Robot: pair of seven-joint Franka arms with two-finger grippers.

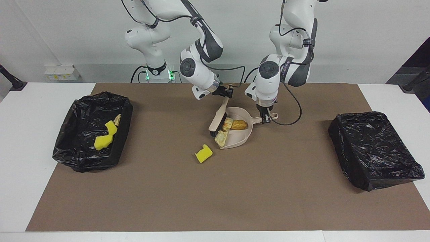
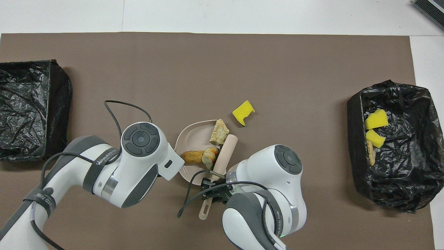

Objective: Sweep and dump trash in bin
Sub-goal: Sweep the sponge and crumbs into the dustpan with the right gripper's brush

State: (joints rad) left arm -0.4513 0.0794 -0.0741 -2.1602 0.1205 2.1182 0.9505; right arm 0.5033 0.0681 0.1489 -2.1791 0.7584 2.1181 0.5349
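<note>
Three scraps (image 1: 231, 126) in dustpan (image 1: 240, 137) pinched by left gripper (image 1: 266, 118); right gripper (image 1: 225, 93) pinching brush (image 1: 217, 119).

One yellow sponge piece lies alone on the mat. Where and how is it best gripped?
Probably from straight above, pinching the yellow sponge piece across its narrower width. It lies low and flat on the mat, clear of the dustpan, so nothing blocks the fingers.

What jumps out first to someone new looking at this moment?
Mid-table, the right gripper holds the brush at the mouth of the beige dustpan, whose handle the left gripper grips, with three trash lumps bunched at the pan. One yellow sponge chunk lies loose beside the pan, farther from the robots. A black-lined bin at the right arm's end holds yellow pieces.
</note>
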